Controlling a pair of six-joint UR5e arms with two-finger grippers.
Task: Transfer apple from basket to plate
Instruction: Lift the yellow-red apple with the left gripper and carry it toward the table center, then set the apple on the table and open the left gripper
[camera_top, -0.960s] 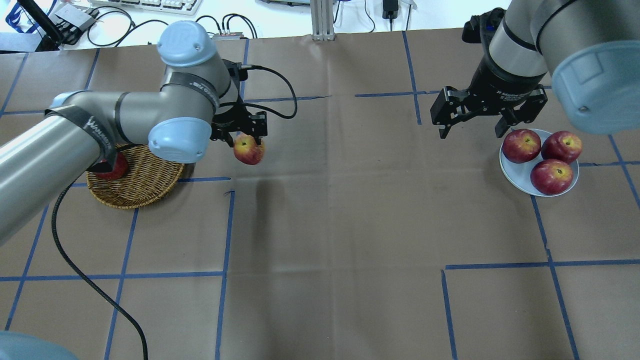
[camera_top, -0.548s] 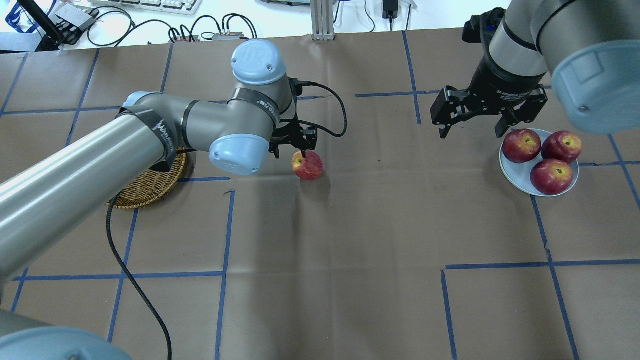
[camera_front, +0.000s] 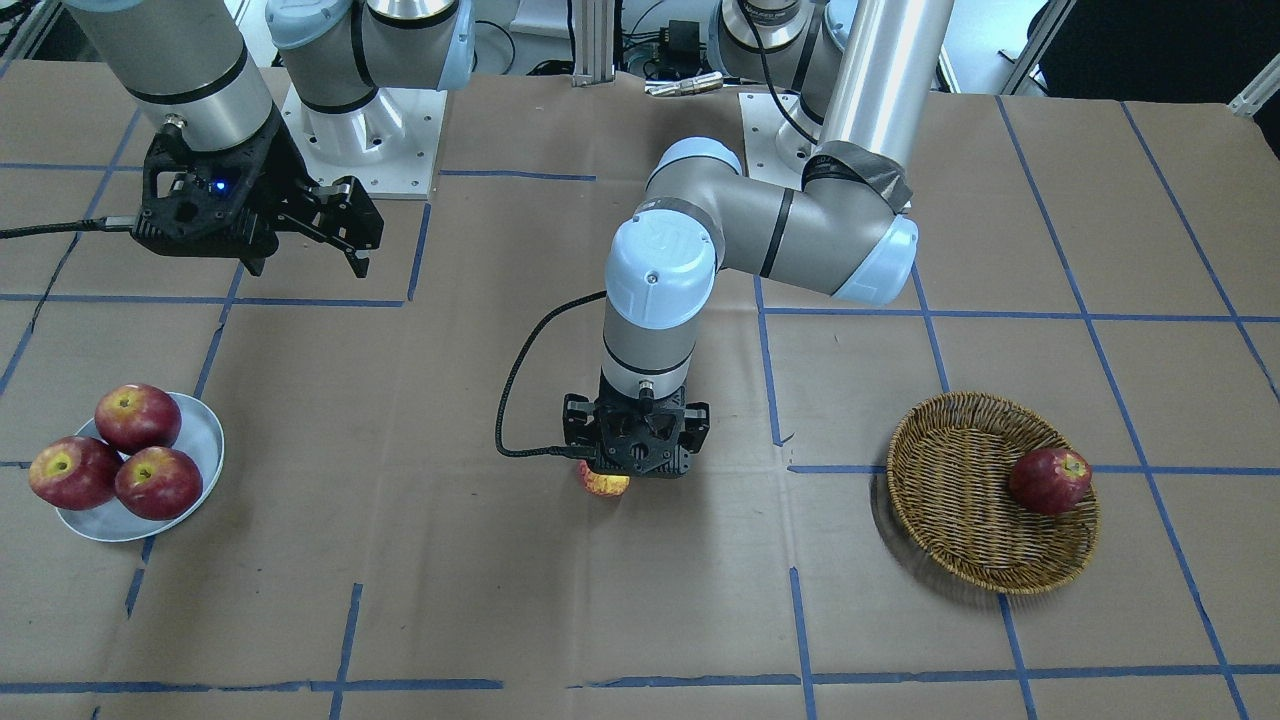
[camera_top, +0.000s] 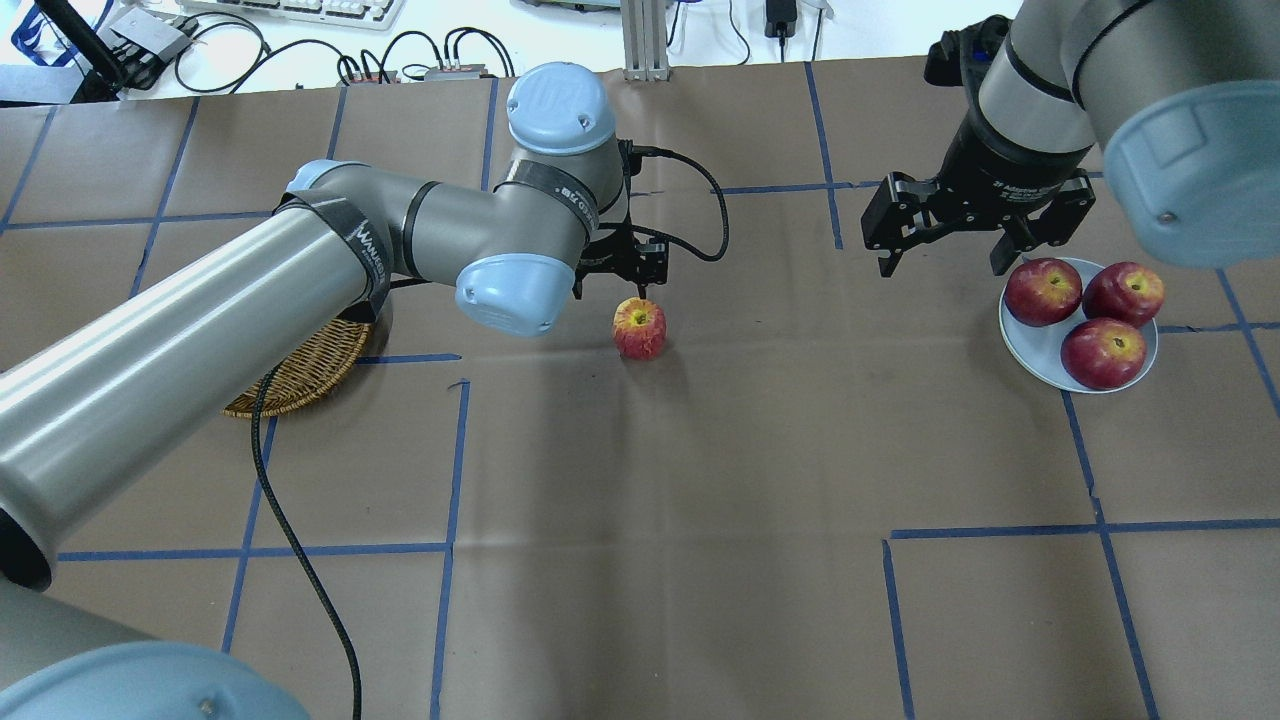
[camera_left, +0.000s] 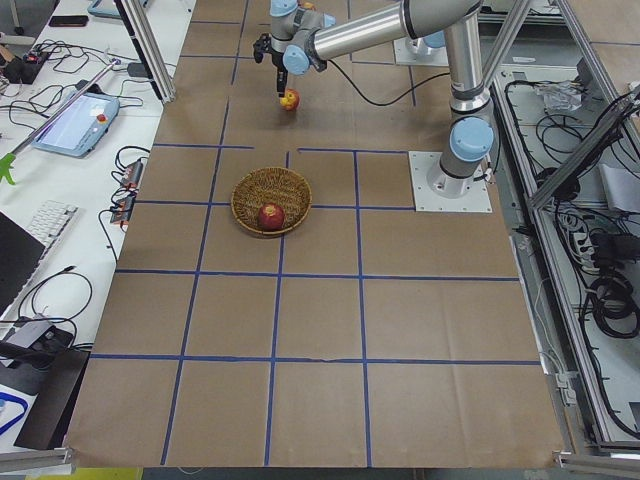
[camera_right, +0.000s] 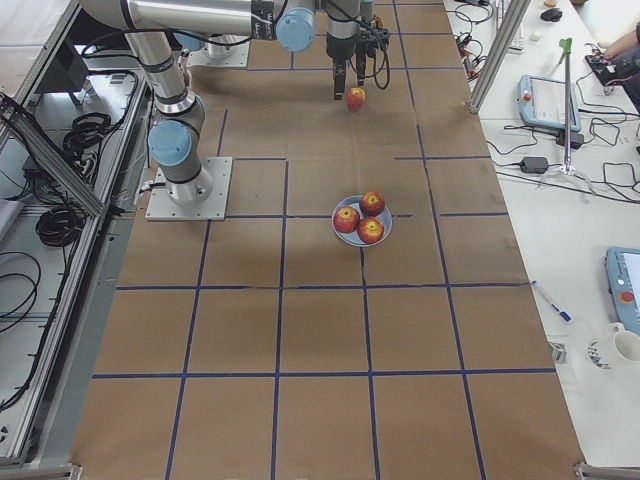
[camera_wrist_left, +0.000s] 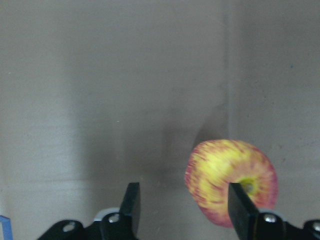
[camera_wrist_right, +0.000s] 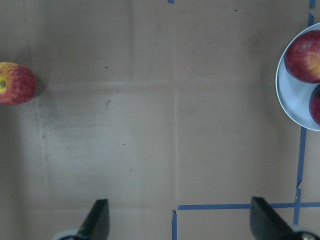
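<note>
The pale red-and-yellow apple (camera_top: 640, 328) sits on the brown table, stem dimple up, near the table's middle. My left gripper (camera_top: 640, 278) is open just above and behind it. In the left wrist view the apple (camera_wrist_left: 225, 177) lies low beside the right finger (camera_wrist_left: 241, 207), not between the jaws. The wicker basket (camera_front: 960, 520) stands off to my left and holds one dark red apple (camera_front: 1048, 480). The pale plate (camera_top: 1025, 345) at my right holds three dark red apples. My right gripper (camera_top: 942, 262) is open and empty, just left of the plate.
The left arm covers most of the basket (camera_top: 300, 375) in the overhead view. A black cable (camera_top: 290, 560) trails over the near left of the table. Blue tape lines mark squares on the brown paper. Keyboards and cables lie beyond the far edge.
My left arm carried the apple rightward from beside the basket to the table's middle and let it go. The apple now rests on the table. The right arm has not moved.
</note>
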